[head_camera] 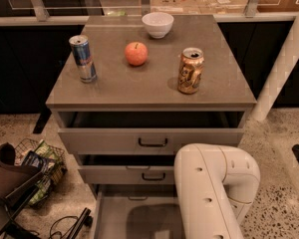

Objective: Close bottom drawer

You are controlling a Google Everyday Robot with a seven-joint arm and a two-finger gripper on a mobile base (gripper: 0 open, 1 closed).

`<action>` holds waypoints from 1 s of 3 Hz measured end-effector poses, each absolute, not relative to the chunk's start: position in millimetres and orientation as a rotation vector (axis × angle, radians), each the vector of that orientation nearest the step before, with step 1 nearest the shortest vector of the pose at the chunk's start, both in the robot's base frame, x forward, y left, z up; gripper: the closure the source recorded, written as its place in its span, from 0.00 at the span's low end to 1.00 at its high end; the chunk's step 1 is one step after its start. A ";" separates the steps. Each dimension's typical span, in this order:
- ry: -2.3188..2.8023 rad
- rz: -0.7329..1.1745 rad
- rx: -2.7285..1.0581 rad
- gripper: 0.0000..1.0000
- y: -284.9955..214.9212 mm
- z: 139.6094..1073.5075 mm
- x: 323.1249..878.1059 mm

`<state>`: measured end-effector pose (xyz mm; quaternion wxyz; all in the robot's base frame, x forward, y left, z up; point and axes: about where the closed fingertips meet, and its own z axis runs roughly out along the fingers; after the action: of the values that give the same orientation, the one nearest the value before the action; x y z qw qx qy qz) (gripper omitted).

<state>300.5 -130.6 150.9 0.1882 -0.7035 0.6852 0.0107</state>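
The bottom drawer (120,217) of the grey cabinet (154,91) stands pulled far out, and its plain grey tray runs off the lower edge of the camera view. Its front panel lies below the frame. My white arm (214,188) bends over the tray's right side and hides that part. The gripper is out of view, somewhere below the frame past the arm's elbow.
The top drawer (152,141) and middle drawer (139,175) are each slightly out. On the cabinet top stand a blue can (83,59), an apple (136,53), a white bowl (157,24) and a gold can (190,70). A wire basket (40,171) and cables lie on the floor at left.
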 end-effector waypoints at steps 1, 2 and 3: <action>1.928 0.033 -1.979 0.71 -130.0 150.3 299.5; 1.928 0.033 -1.980 0.99 -130.0 152.0 299.4; 1.928 0.033 -1.980 1.00 -130.0 152.0 299.4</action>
<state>299.4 -130.0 152.0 0.1878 -0.7035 0.6853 0.0118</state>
